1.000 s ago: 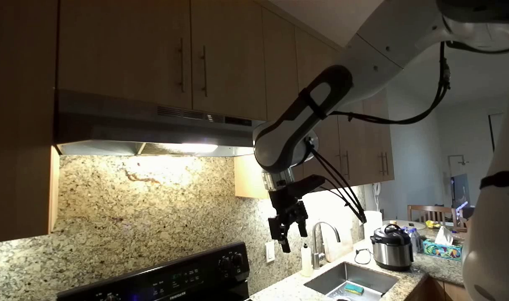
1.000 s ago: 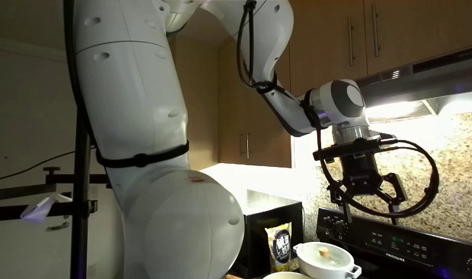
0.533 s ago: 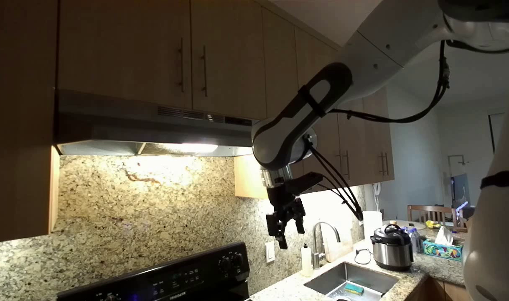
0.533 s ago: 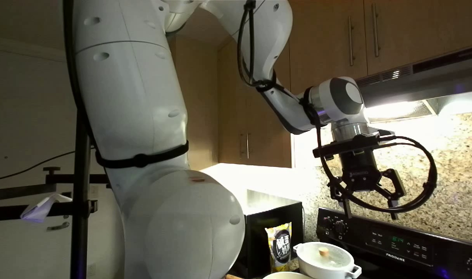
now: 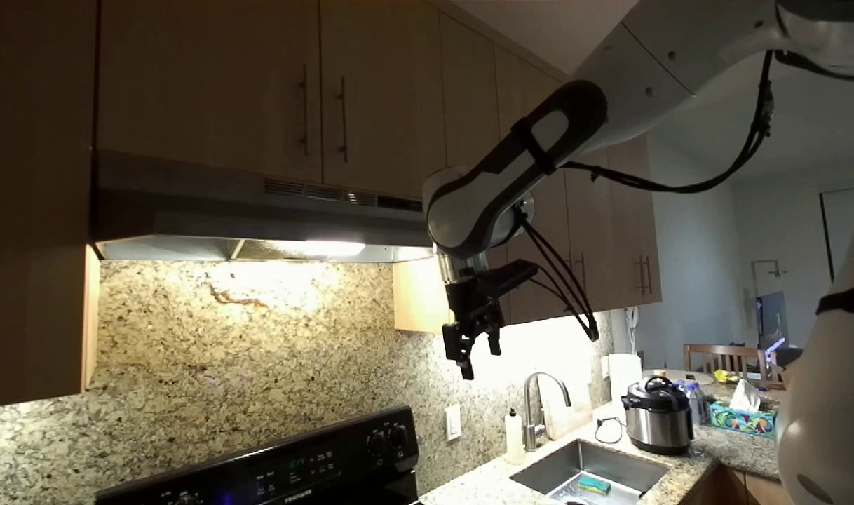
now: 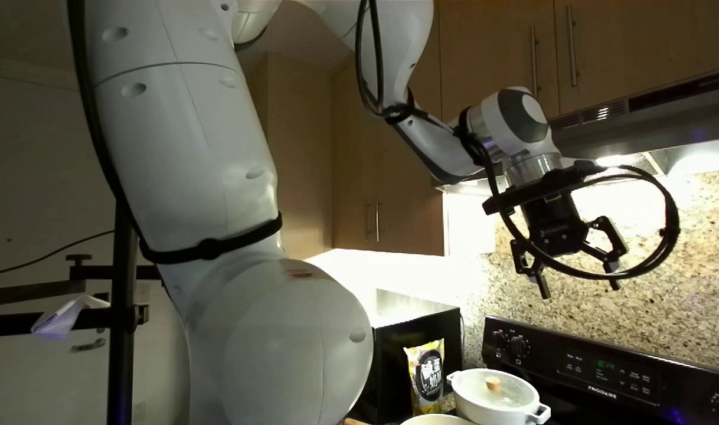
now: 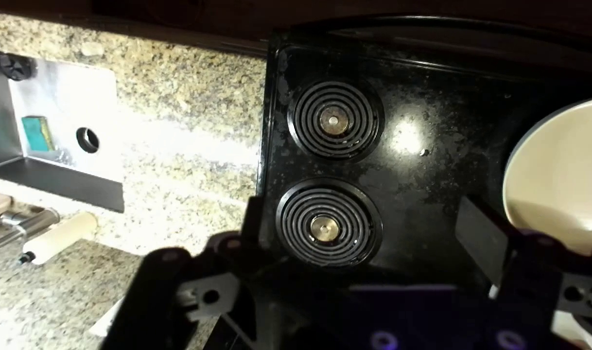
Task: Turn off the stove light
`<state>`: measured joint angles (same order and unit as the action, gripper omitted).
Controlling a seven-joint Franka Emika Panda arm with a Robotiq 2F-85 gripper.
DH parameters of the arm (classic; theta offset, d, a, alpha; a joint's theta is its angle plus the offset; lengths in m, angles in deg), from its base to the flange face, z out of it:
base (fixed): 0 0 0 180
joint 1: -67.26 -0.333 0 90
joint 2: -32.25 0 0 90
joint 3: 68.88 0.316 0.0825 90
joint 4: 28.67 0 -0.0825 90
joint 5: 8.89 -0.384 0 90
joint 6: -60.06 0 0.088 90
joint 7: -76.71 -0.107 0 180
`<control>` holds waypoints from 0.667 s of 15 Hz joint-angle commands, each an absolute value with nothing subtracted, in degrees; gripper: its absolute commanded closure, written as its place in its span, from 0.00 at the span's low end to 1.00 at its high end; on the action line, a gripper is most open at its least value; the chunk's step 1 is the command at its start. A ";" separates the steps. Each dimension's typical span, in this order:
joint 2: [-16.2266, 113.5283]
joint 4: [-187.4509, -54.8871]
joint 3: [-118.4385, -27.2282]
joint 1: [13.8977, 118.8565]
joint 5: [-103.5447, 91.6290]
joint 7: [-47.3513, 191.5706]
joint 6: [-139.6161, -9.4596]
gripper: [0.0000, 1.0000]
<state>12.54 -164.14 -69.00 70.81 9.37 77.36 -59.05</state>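
Claw higher, stove light still lit

Compared with half a second ago, the claw stands higher in both exterior views and leans a little further; the arm shifts with it, and in an exterior view the arm and its black bracket now cover more of the glow; the stove light itself looks unchanged, bright on the underside of the range hood, above the stove.

The claw is released, its two fingers spread well apart and pointing down, with air between them; the tips hang clear of the stove's surface; in the wrist view they flank a coil burner, a second coil burner shows beside it, and a finger covers part of the rim of a cream-coloured pan.

A cable loop passes in front of the fingers in an exterior view; a lidded white pot sits near the stove's control panel, with a yellow-and-black bag before a black appliance nearby; on the granite tabletop stand a soap bottle, a pressure cooker and a tissue box; a sponge lies in the sink, and the faucet rises near the soap bottle.
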 commanded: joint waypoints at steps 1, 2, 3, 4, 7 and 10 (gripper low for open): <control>9.53 -163.74 -68.51 70.57 12.70 78.25 -61.83 0.00; 8.77 -163.59 -68.49 70.43 13.21 78.75 -62.98 0.00; 8.23 -163.41 -68.48 70.38 13.61 79.05 -63.98 0.00; 7.42 -163.41 -68.62 70.27 13.69 79.45 -65.28 0.00; 5.01 -163.57 -68.98 70.26 13.57 80.24 -69.15 0.00; 2.79 -163.05 -69.55 70.63 14.09 82.87 -72.37 0.00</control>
